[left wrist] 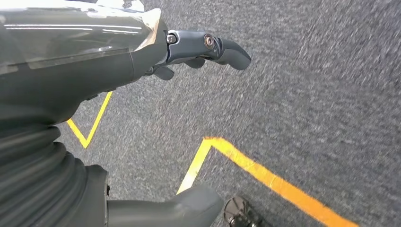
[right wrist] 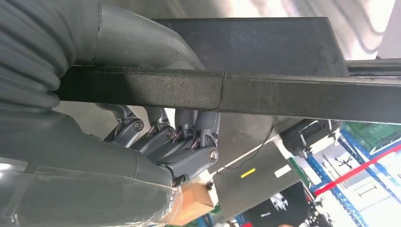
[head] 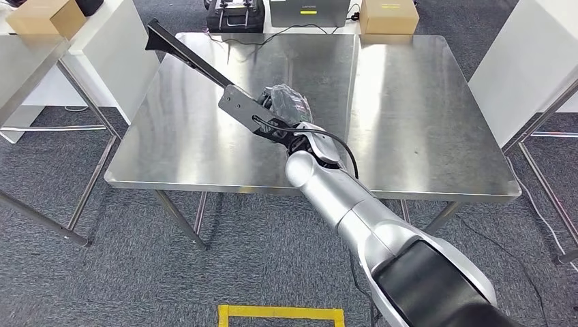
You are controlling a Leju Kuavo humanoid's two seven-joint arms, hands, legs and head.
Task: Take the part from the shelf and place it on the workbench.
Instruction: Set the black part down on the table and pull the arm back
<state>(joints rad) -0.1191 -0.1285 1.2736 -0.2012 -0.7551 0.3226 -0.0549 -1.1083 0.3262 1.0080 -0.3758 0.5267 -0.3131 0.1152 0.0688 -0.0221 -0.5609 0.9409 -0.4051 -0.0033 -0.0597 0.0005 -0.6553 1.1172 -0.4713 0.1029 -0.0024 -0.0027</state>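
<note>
While the part is held over the steel, these lines give the state of things and how the set-down might best go.

Part: a long black metal bar [head: 198, 65], angled up and away toward the far left corner, over the counter [head: 422, 122]; whether any of it touches the surface I cannot tell.

Right hand: the right hand [head: 283, 109] is closed round the near end of the bar; the right wrist view shows its fingers [right wrist: 189, 137] curled under the black section.

Left hand: the left hand [left wrist: 198, 49] hangs over grey carpet with yellow floor tape [left wrist: 265, 172], holding nothing, fingers loosely extended.

Step in hand: judged as lowering and releasing the part on the counter.

Doing it well: bring the raised far end down first so the bar lies flat, keep it clear of the counter edges, and loosen the fingers only once the steel carries the weight, or the long end may swing or clatter.

Writing: small lettering on the grey case [head: 310, 12] beyond the counter is too small to read; the cardboard box [head: 388, 15] bears a yellow label, illegible.
</note>
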